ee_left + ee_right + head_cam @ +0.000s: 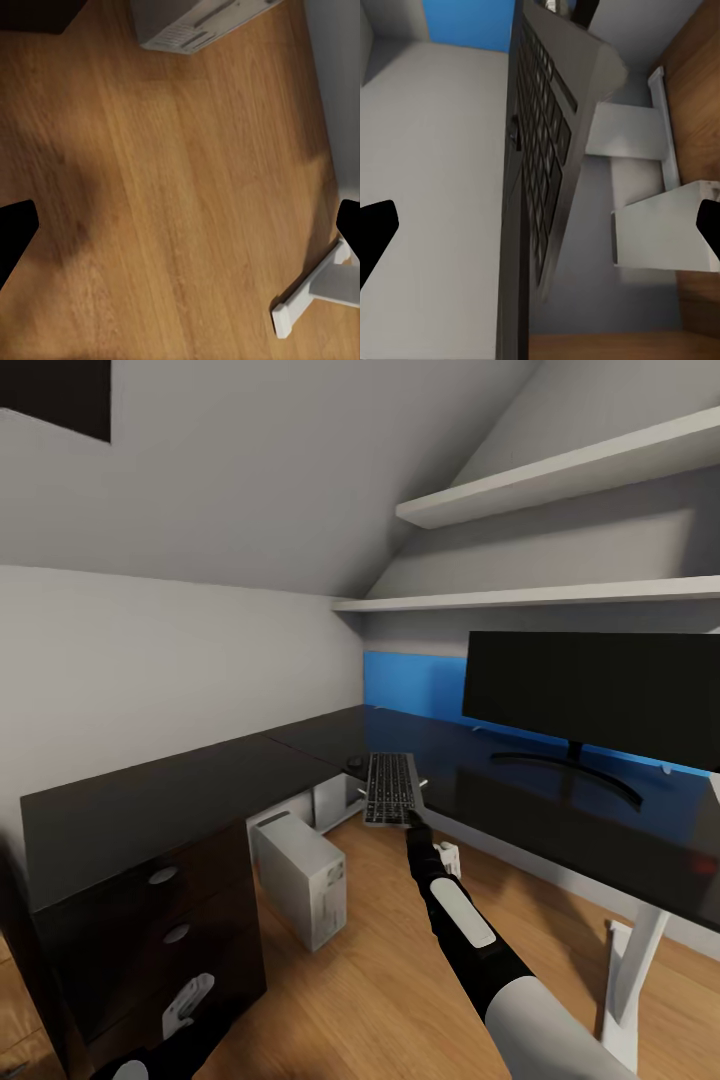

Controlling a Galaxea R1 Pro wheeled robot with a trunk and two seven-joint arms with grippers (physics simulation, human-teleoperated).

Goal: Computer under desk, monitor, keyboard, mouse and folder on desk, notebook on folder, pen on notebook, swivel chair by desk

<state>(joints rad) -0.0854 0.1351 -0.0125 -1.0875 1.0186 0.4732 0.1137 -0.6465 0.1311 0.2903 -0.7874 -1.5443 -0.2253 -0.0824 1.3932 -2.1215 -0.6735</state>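
Note:
The black desk (150, 810) wraps round the corner, and the monitor (600, 695) stands on its right wing before the blue back panel. The dark keyboard (390, 788) lies at the desk's front edge, its near end poking over the edge. My right gripper (412, 822) is at that near end. In the right wrist view the keyboard (544, 150) runs between wide-apart fingertips (376, 232), so the gripper is open. A small dark lump, perhaps the mouse (353, 762), sits left of the keyboard. The pale computer (300, 875) stands on the floor under the desk. My left gripper (180, 229) hangs open over wood floor.
A dark drawer unit (160, 935) fills the desk's left end, close to my left arm. White desk legs (630, 980) stand at the right, and one foot (307, 300) lies on the floor. Two wall shelves (560, 470) hang above the monitor under a sloped ceiling.

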